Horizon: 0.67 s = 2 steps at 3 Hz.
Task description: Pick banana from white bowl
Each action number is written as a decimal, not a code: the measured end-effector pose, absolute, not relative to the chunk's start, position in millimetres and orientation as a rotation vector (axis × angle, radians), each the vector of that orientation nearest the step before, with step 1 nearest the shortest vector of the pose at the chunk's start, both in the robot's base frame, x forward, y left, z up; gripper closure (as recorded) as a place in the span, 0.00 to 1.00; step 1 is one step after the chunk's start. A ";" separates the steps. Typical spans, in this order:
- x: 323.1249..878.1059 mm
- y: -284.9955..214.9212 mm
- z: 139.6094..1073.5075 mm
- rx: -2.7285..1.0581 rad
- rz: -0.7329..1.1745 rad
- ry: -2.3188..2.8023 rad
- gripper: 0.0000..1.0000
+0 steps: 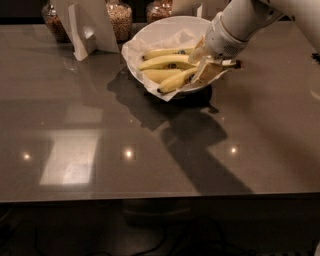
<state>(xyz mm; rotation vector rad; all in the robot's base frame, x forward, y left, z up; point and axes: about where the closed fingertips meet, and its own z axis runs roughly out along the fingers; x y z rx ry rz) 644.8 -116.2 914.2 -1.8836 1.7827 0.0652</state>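
Note:
The white bowl [161, 26] stands at the back middle of the dark table, lined with white paper. Several yellow bananas lie in it. The banana [165, 62], long and nearly straight with a blue sticker, lies across the middle, and its dark stem [237, 64] pokes out past the bowl's right rim. My gripper [202, 61] reaches down from the upper right and sits at the right end of this banana, over the bowl's right side. Shorter bananas lie above it [161, 52] and below it [175, 81].
Glass jars of grains [120, 19] [52, 21] [159, 9] stand along the back edge. A white folded card stand [87, 27] is left of the bowl. The glossy table [150, 160] stretches toward the front edge.

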 end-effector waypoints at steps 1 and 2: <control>646.8 -119.6 907.2 -1.889 0.067 1.800 0.45; 647.9 -121.4 903.3 -1.889 0.070 1.809 0.46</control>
